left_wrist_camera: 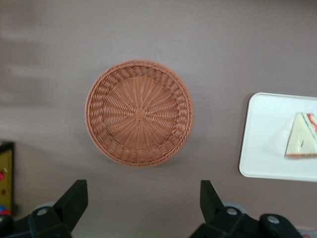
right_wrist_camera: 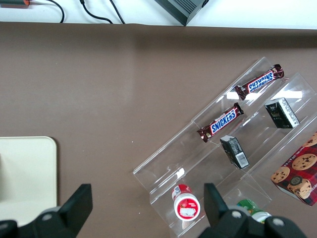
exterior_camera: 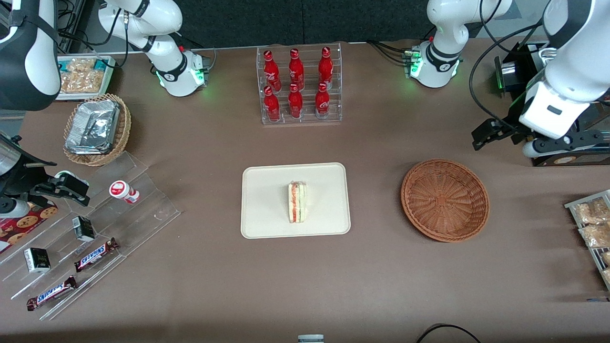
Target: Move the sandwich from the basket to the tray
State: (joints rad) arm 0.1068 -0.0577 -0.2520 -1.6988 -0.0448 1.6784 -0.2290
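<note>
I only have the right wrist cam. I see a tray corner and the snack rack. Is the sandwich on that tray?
Observer: Yes. The sandwich lies on the tray, about in its middle, filling edge facing up.
Operator: Anything in the basket?
Observer: No, nothing. The basket sits on the table beside the tray, toward the working arm's end.
Operator: Where's the left claw?
Observer: The claw is open and holds nothing. It hangs above the table, farther from the front camera than the basket.
</note>
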